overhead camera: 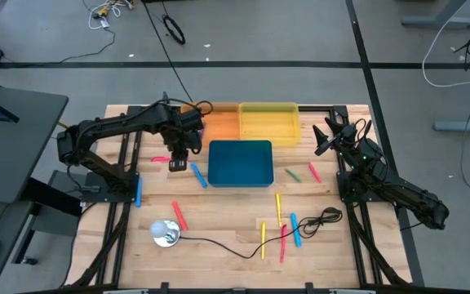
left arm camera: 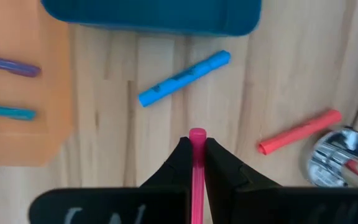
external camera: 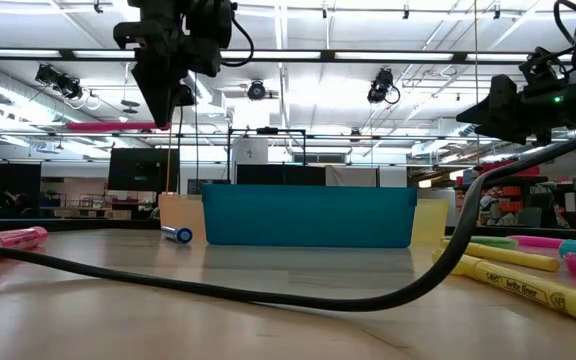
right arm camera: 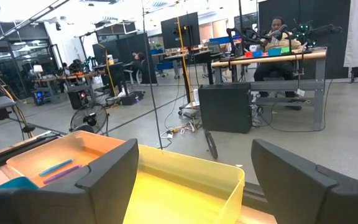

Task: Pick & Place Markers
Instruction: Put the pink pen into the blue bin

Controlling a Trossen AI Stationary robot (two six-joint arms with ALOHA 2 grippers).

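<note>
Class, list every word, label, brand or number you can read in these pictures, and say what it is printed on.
Yellow marker, low view: dark print along its barrel, too blurred to read.
Left gripper housing, left wrist view: pale marks, unreadable.
Nothing else legible.

**A:** Trays first. We count three: one orange tray [overhead camera: 219, 124], one yellow tray [overhead camera: 269, 122], one blue tray [overhead camera: 240, 163].

**B:** Agreed. Markers loose on the bench [overhead camera: 227, 204]?

**A:** We get nine: three blue markers [overhead camera: 198, 175], three red markers [overhead camera: 179, 216], two yellow markers [overhead camera: 278, 208], one green marker [overhead camera: 293, 174].

**B:** Add two lying in the orange tray: one purple marker [left arm camera: 11, 65], one teal marker [left arm camera: 8, 112]. Also one pink marker [left arm camera: 197, 162] in the left gripper [left arm camera: 197, 140].

**A:** Twelve by our tally. Grippers: two, counting the right gripper [right arm camera: 194, 155].

**B:** We also note one black cable [overhead camera: 219, 245] and one round silver object [overhead camera: 166, 233].
</note>
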